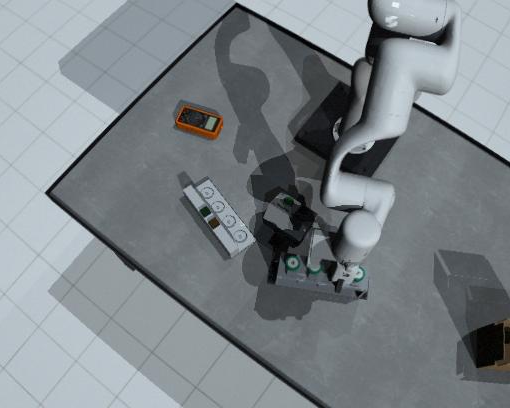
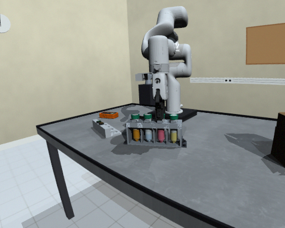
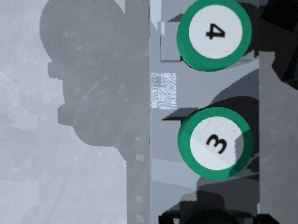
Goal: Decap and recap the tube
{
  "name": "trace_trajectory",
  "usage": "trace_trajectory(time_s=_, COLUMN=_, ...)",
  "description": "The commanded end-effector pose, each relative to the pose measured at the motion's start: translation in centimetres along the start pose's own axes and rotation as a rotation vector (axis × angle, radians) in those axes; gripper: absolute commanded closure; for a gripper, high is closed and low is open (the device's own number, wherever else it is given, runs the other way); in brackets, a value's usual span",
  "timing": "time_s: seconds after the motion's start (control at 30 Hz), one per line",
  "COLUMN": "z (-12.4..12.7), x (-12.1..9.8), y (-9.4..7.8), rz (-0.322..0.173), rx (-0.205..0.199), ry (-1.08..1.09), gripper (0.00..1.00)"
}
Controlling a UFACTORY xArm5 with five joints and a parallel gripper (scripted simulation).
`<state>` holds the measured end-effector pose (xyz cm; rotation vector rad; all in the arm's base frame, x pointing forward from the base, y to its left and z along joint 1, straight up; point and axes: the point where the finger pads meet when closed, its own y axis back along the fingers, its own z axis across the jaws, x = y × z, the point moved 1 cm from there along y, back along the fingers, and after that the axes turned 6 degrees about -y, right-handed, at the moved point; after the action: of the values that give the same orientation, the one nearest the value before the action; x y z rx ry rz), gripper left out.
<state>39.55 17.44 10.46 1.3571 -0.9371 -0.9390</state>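
Gripper (image 2: 158, 115) closed around green-rimmed screw cap of tube 2 (image 3: 214, 218) — turning off-centre could slip or nudge cap 3 (image 3: 215, 143)

orange multimeter (image 1: 199, 121), cardboard box (image 1: 503, 345), corkboard (image 2: 270, 43), wall clock (image 2: 0, 23)

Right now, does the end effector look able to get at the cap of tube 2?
Likely yes: the end effector is already closed on tube 2's cap. Cap 3 and cap 4 stand to one side, and nothing seems to block it.
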Motion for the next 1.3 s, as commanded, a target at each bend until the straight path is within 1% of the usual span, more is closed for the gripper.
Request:
trace_trajectory(time_s=0.0, z=-0.19, x=-0.02, y=0.18, rz=-0.001, rx=0.006, ry=-0.27, gripper=0.54)
trace_trajectory(time_s=0.23, z=-0.19, x=-0.02, y=0.18, rz=-0.001, rx=0.006, ry=-0.27, gripper=0.54)
trace_trajectory(time_s=0.27, z=-0.19, x=-0.02, y=0.18, rz=-0.001, rx=0.006, ry=-0.27, gripper=1.0)
trace_trajectory(time_s=0.73, z=-0.19, x=-0.02, y=0.19, rz=-0.001, rx=0.006, ry=-0.269, gripper=1.0)
trace_trajectory(time_s=1.0, z=-0.19, x=-0.02, y=0.18, rz=0.0, rx=0.006, ry=0.13, gripper=1.0)
trace_trajectory(time_s=1.07, z=-0.19, x=-0.02, y=0.18, rz=0.0, rx=0.006, ry=0.13, gripper=1.0)
trace_trajectory(time_s=1.17, z=-0.19, x=-0.02, y=0.18, rz=0.0, rx=0.006, ry=0.254, gripper=1.0)
trace_trajectory(time_s=1.27, z=-0.19, x=-0.02, y=0.18, rz=0.0, rx=0.006, ry=0.254, gripper=1.0)
